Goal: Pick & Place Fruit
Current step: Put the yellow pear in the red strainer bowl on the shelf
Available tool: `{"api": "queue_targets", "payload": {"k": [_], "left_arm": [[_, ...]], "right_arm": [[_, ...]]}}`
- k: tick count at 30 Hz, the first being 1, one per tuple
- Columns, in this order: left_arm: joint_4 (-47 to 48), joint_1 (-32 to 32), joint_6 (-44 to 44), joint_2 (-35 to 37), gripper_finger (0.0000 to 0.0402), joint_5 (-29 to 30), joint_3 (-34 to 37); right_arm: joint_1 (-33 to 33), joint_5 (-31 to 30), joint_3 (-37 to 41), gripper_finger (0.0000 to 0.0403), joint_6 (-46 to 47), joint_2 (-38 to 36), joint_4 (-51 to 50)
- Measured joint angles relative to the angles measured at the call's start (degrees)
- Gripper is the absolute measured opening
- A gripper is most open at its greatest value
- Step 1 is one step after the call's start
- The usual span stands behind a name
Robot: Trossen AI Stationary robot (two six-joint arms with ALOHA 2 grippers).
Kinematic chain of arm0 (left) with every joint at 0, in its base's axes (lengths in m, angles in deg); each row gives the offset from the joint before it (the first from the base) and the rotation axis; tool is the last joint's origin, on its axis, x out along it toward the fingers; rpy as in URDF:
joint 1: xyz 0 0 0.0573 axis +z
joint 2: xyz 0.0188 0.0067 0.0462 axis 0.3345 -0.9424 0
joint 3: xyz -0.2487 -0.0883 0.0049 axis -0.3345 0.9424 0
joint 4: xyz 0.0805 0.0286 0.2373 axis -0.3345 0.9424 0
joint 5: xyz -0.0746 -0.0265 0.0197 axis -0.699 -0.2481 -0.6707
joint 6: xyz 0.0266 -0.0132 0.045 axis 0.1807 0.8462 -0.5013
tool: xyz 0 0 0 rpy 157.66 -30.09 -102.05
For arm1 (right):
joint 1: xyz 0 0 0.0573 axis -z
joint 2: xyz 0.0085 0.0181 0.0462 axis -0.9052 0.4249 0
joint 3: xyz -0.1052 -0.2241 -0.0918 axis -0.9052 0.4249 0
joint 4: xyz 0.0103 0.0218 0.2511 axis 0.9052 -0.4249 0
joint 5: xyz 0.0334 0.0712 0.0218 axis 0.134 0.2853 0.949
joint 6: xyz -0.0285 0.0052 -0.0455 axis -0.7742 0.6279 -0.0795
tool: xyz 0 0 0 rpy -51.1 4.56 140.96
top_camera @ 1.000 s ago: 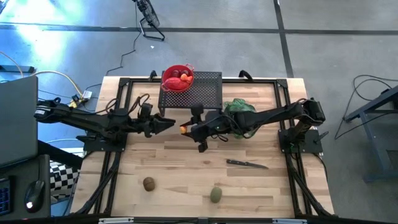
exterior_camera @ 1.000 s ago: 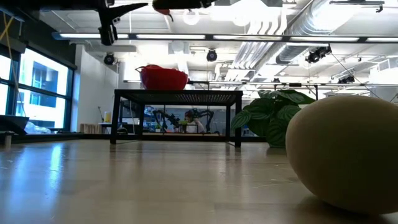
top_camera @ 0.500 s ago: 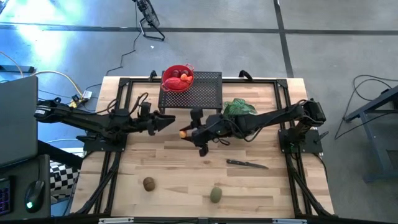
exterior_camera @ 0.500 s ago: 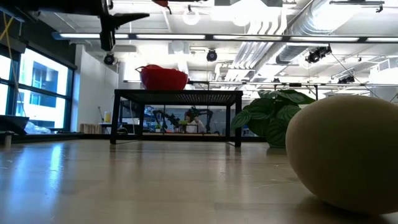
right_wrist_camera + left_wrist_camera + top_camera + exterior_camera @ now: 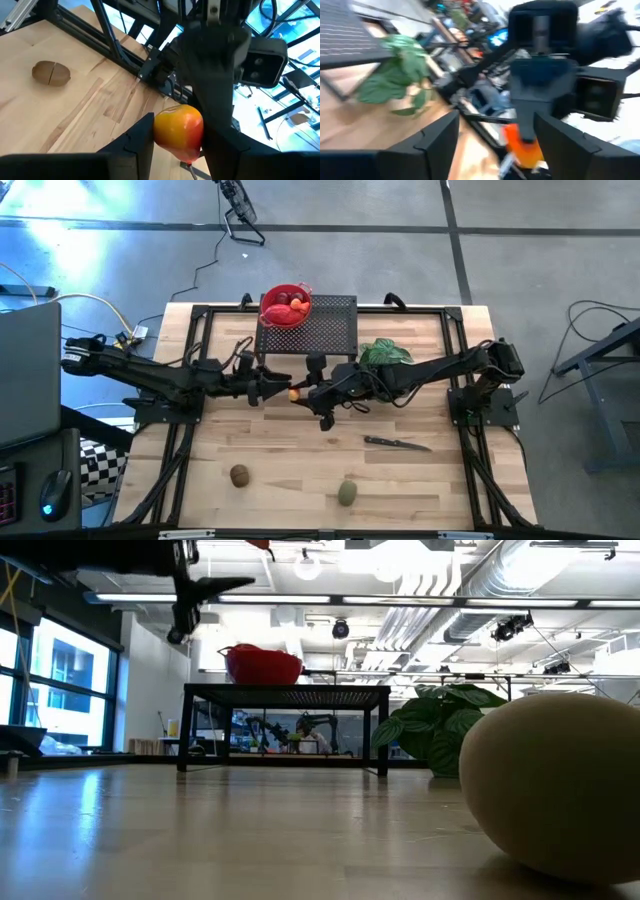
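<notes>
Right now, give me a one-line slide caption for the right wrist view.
Right gripper fingers hold a small orange-and-yellow fruit piece facing the left gripper, above the wooden table where a brown oval fruit lies.

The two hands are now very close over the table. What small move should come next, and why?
Probably the left hand should ease forward so that its open fingers come around the orange fruit, which the right hand holds up between them, above the table. It looks like a handover.

Bright overhead light, L-wrist blurred.

Two fruits on the table (image 5: 290,460) in front; black rack (image 5: 320,330), plant (image 5: 385,352) and knife (image 5: 398,444) obstruct elsewhere.
</notes>
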Motion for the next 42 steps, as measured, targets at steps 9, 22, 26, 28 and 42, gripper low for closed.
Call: {"api": "queue_targets", "payload": {"k": [9,22,26,28,42], "left_arm": [[-5.1,0.0,2.5,-0.7,0.0276,-2.7,0.0],[-5.5,0.0,2.6,-1.0,0.0273,-5.6,0.0],[-5.0,0.0,2.2,-1.8,0.0273,-5.6,0.0],[-5.5,0.0,0.9,-1.7,0.0273,-5.6,0.0],[-1.5,13.7,-8.0,7.2,0.0273,-12.7,0.0]], "right_arm": [[-0.2,0.0,0.0,0.0135,-0.9,0.0,-0.6],[0.1,0.0,0.0,0.0135,-0.7,0.0,3.4],[0.1,0.0,0.0,0.0135,-0.7,0.0,3.4],[0.1,0.0,0.0,0.0135,-0.7,0.0,4.1],[1.3,-12.9,0.0,0.0135,-10.2,0.0,3.3]]}}
